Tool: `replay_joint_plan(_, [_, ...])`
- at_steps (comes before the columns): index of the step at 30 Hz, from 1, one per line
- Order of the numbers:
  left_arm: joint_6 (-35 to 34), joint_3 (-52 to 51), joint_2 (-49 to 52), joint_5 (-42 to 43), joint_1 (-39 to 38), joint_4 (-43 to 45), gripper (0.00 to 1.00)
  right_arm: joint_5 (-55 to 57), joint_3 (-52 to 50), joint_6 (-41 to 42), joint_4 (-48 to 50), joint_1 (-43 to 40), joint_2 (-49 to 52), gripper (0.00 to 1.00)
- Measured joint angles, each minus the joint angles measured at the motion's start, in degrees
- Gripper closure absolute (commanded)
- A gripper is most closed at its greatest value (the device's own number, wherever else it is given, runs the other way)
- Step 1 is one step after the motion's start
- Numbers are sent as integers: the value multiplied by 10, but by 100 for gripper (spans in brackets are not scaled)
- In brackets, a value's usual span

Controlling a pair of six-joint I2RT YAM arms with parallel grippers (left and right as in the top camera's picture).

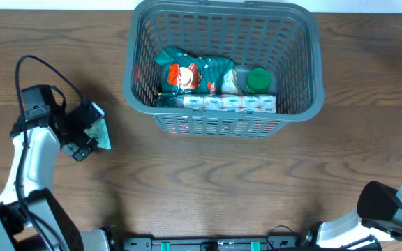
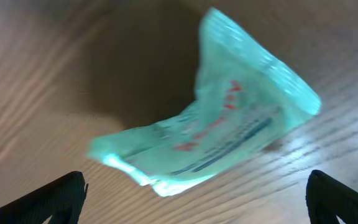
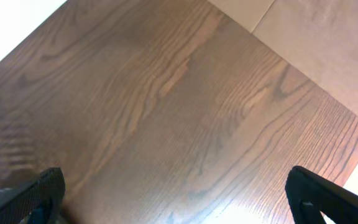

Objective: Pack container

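The dark grey slotted basket [image 1: 295,84] stands at the back centre of the table. In it lie a green snack bag [image 1: 190,73], a row of white cartons [image 1: 225,103] and a green-capped bottle [image 1: 257,80]. A pale green packet [image 1: 102,132] lies on the table at the left and also shows in the left wrist view [image 2: 222,130]. My left gripper [image 1: 86,132] is open just above that packet, its fingers [image 2: 194,196] wide apart on either side. My right gripper [image 3: 176,196] is open over bare wood; in the overhead view part of the arm shows at the lower right and a bit of the gripper at the upper right edge.
The wooden table [image 1: 257,181] stretches in front of the basket. A black cable [image 1: 44,66] loops above my left arm. A pale floor shows past the table edge in the right wrist view [image 3: 328,43].
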Motion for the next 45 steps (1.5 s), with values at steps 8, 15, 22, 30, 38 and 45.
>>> replay_joint_plan(8, [73, 0, 22, 8, 0, -5, 2, 0, 0, 0, 0, 0, 0, 1])
replay_joint_plan(15, [126, 0, 47, 9, 0, -10, 2, 0, 0, 0, 0, 0, 0, 1])
replay_joint_plan(22, [141, 0, 92, 29, -5, -25, 2, 0, 0, 0, 0, 0, 0, 1])
replay_joint_plan(30, [140, 4, 110, 38, -8, -31, 2, 0, 0, 0, 0, 0, 0, 1])
replay_joint_plan(38, [140, 5, 110, 42, -8, -25, 1, 0, 0, 0, 0, 0, 0, 1])
replay_joint_plan(45, [140, 5, 110, 45, -8, -24, 2, 0, 0, 0, 0, 0, 0, 1])
